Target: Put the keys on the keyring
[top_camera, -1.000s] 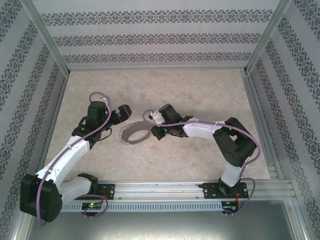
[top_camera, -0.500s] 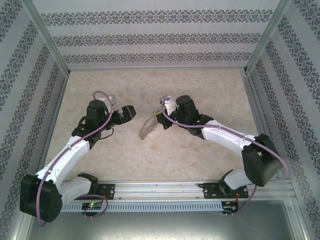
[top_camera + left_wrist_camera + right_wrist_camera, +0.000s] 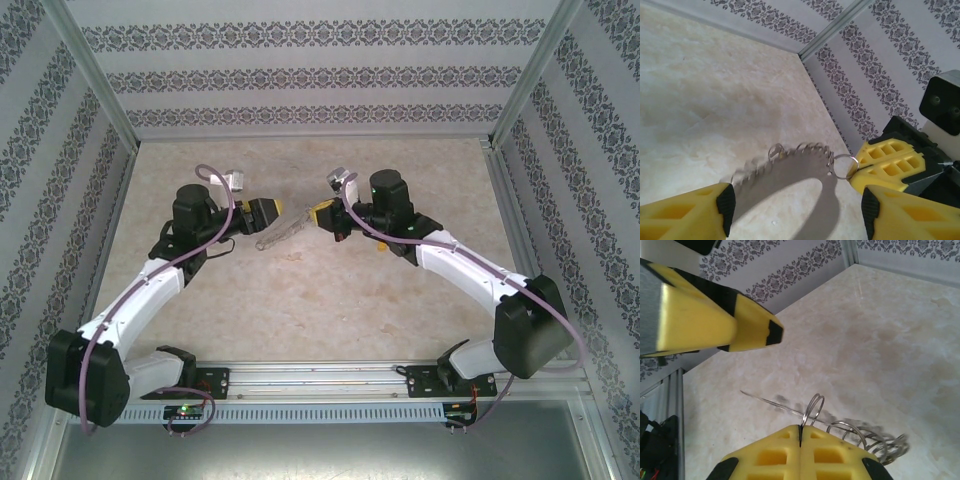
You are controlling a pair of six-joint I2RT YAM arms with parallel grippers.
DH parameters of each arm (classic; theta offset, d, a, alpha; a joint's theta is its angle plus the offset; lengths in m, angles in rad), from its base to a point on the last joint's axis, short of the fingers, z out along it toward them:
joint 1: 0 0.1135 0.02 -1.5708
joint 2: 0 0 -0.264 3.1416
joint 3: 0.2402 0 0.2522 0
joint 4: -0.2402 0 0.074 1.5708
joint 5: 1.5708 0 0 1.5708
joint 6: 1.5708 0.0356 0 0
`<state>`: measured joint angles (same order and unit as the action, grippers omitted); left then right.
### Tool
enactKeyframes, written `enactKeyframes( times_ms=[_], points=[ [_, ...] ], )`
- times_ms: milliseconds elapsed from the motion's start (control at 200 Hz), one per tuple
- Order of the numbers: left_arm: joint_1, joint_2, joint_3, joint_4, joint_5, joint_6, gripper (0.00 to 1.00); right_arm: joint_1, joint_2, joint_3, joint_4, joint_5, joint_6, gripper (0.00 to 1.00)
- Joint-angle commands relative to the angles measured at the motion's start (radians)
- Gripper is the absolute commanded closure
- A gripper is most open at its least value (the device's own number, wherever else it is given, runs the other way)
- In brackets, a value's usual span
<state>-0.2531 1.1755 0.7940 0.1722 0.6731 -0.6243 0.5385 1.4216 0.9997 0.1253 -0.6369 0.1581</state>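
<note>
Top external view has the keyring (image 3: 283,234) as a pale blur between the left gripper (image 3: 265,210) and the right gripper (image 3: 322,213), above the table (image 3: 300,330) — left wrist view shows the left jaws wide apart with the hoop just ahead — right wrist view shows the right gripper clamped tight on its silvery fringe.

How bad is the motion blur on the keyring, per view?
Left wrist: the keyring is smeared along its left arc, while the small loop pinched by the right gripper is crisp. Right wrist: that loop is sharp, the coils beyond it are blurred. Top external: the keyring is a faint grey streak between the left gripper and right gripper; lighting is flat, no glare.
</note>
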Motion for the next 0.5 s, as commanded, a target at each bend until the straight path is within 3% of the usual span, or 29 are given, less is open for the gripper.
enactKeyframes(
  times_ms=[0, 495],
  points=[
    [0.002, 0.029, 0.033, 0.123, 0.049, 0.014, 0.33, -0.013, -0.03, 0.01, 0.055, -0.088, -0.011, 1.0],
    [-0.066, 0.149, 0.064, 0.234, 0.111, 0.072, 0.44, -0.049, -0.046, -0.02, 0.061, -0.213, -0.015, 1.0]
  ],
)
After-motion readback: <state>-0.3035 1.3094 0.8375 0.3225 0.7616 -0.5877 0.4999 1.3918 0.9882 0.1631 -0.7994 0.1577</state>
